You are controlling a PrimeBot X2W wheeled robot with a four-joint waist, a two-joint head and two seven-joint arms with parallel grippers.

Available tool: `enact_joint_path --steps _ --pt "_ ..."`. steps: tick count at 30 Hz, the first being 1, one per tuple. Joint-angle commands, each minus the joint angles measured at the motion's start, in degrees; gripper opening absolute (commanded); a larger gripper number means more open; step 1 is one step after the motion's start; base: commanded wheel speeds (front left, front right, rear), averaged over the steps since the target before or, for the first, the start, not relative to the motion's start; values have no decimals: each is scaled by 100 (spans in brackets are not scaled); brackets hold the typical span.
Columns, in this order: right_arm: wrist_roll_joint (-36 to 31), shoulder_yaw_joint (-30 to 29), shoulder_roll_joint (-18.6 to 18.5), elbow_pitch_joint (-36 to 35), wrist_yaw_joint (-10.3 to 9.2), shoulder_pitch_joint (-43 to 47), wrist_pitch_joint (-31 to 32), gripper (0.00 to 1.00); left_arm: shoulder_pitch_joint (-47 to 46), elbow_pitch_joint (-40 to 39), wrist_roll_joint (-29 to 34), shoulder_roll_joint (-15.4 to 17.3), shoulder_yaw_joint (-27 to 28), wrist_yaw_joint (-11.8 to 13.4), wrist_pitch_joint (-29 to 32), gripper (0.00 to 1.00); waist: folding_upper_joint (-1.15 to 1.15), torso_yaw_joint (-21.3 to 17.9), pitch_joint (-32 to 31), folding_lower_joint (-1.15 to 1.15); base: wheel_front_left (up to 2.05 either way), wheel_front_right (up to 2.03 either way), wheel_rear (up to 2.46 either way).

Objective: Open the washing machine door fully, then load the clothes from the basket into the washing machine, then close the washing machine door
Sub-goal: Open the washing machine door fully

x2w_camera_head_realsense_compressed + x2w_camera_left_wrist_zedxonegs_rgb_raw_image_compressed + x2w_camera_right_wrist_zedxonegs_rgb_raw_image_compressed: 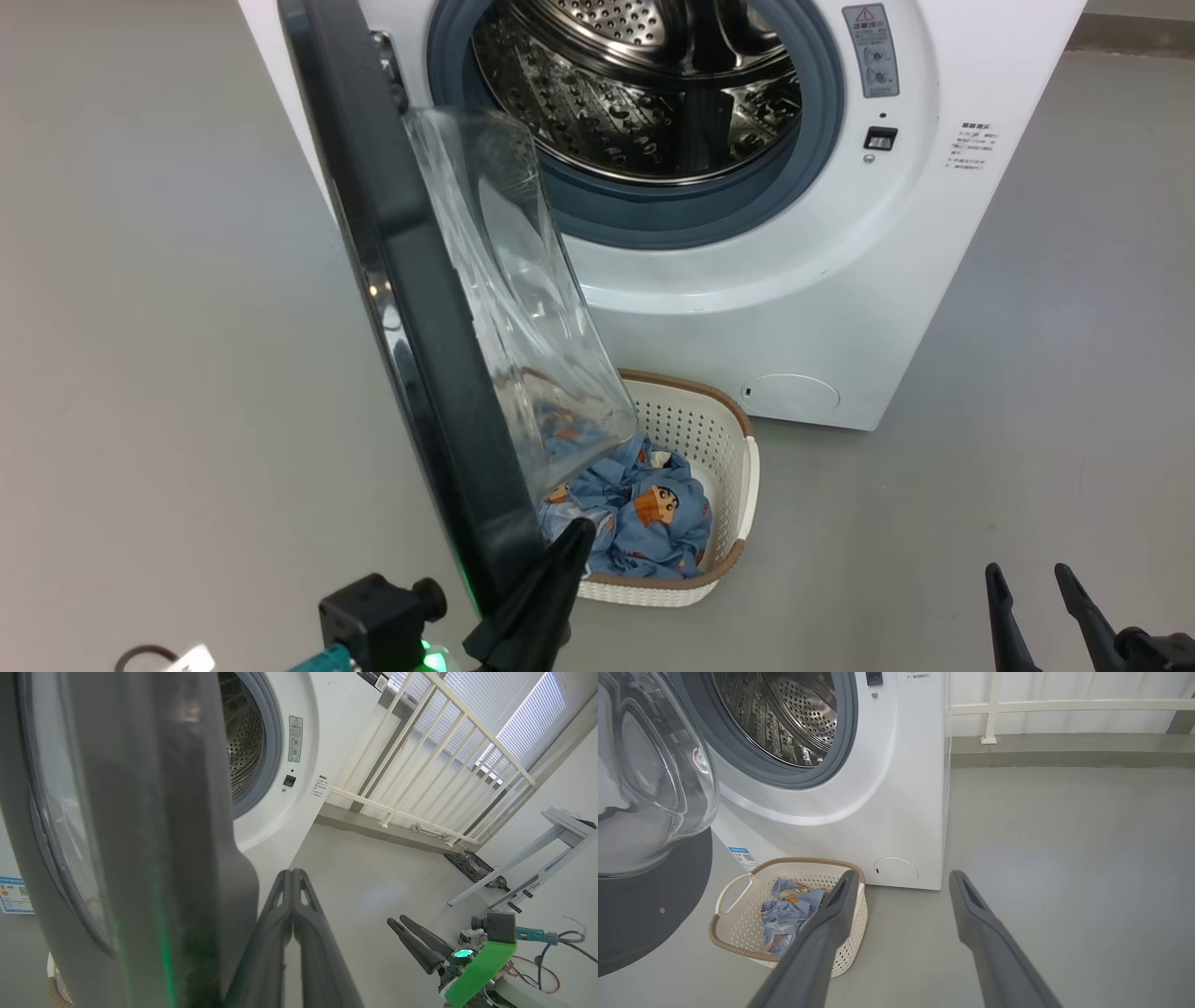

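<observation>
The white washing machine (840,280) stands ahead with its steel drum (644,84) exposed. The washing machine door (411,327) is swung out toward me, edge-on, and its glass bowl (523,308) hangs over the basket (719,439). The cream basket sits on the floor against the machine's front and holds the light blue clothes (644,513). My left gripper (579,534) is shut with nothing in it, its tip beside the door's lower black rim (140,835); whether they touch I cannot tell. Low on the right, my right gripper (1032,574) is open and empty, right of the basket (733,891).
Bare grey floor (1027,373) stretches right of the machine. A white railing (420,765) runs behind it, with a pale table frame (537,858) and a dark flat item (472,865) on the floor farther right.
</observation>
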Motion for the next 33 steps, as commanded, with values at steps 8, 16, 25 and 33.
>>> enact_joint_path --steps 8,16,25,33 --pt "-80 154 -102 -115 9 -201 -70 100 -289 -46 -29 15 246 100 -117 0 -1 62 -2 0 0 0 0" --pt "-77 141 -91 -91 9 -200 -70 100 -278 -173 65 50 207 189 -71 0 -1 240 -14 0 0 0 0" --pt "-78 148 -65 -100 9 -220 -70 100 -266 -262 148 75 209 301 -53 0 -1 444 -19 0 0 0 0" --pt "-70 140 -54 -89 9 -182 -70 100 -276 -289 252 107 212 408 -23 0 -1 605 -28 0 0 0 0"
